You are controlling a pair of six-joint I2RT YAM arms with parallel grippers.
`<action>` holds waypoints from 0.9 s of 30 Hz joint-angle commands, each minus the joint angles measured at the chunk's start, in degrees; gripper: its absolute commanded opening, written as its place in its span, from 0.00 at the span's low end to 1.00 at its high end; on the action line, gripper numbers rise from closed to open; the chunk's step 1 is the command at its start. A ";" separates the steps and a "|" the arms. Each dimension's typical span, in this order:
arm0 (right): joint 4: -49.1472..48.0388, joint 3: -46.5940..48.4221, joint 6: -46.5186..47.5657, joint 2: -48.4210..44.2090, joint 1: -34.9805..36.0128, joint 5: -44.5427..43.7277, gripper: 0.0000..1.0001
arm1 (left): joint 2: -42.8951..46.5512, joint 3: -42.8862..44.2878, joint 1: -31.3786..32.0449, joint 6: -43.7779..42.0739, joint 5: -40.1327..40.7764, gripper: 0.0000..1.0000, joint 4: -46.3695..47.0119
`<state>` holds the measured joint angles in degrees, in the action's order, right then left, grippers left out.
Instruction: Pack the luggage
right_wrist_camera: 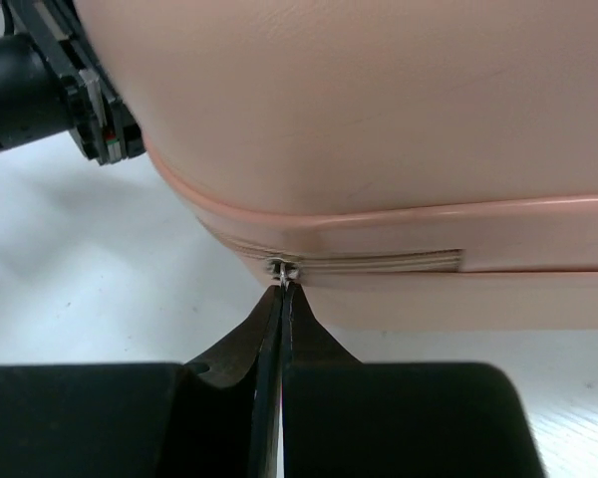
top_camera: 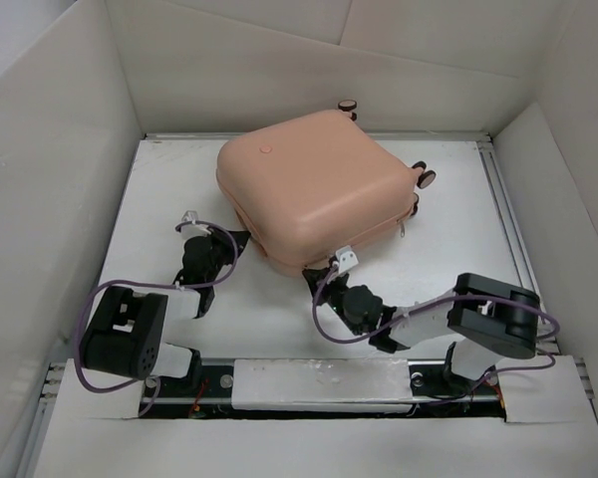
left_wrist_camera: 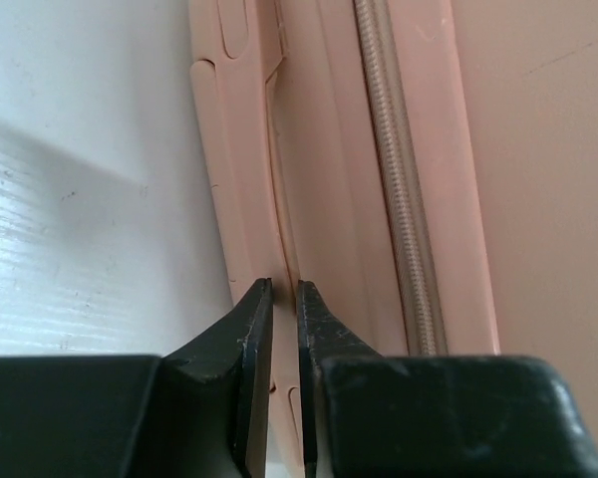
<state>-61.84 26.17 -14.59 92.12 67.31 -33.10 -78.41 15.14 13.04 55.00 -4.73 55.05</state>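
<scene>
Right gripper (right_wrist_camera: 282, 291): jaws closed tight on metal zipper pull (right_wrist_camera: 282, 267) at near corner of luggage (top_camera: 314, 184). Zipper tape (right_wrist_camera: 379, 262) runs right from pull. Left gripper (left_wrist_camera: 284, 299): jaws narrow, pink lip (left_wrist_camera: 282, 239) on luggage's left side pinched between fingers. Luggage closed, lying flat on white table (top_camera: 179, 189), mid-table toward far wall, wheels (top_camera: 425, 178) on far-right side.
</scene>
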 commanded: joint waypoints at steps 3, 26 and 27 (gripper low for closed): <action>-9.19 -5.15 -1.49 -9.92 0.37 -4.85 0.00 | -1.04 -0.10 1.02 -1.39 -6.34 0.00 5.32; 60.44 6.34 -12.20 -38.77 14.69 11.84 0.00 | 5.73 -7.31 35.30 10.21 12.82 0.00 10.95; 61.57 6.87 -13.61 -38.24 16.52 9.48 0.00 | 5.73 -8.01 35.30 10.73 12.82 0.00 11.48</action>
<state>-3.33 29.89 -24.84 53.30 81.60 -21.74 -73.17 6.07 47.75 63.77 6.33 63.20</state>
